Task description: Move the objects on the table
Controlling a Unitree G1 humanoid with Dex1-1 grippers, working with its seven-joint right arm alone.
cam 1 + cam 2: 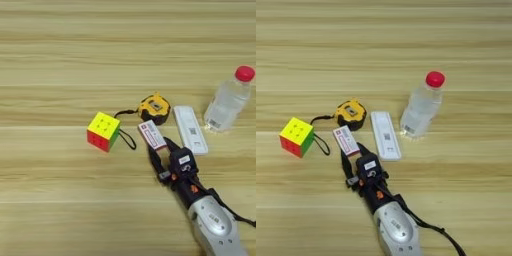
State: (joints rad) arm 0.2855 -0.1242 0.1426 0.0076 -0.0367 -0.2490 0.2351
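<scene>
Silver forearm (396, 231) angled up from bottom edge, claw (163, 149) closed at white-red box's (151, 134) near end.

light: bright and even, soft | shadows: small, close under the bottle (421, 107) and puzzle cube (103, 131) | glare: a pale shine on the silver forearm (396, 230) at the bottom | blur: everything a little soft, table (60, 50) lines fuzzy at the top

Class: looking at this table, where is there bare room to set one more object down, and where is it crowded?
Bare wood lies across the far table beyond the bottle, and left of the puzzle cube. It is crowded mid-right: tape measure, small box and white device sit close, with the end effector at the box.
</scene>
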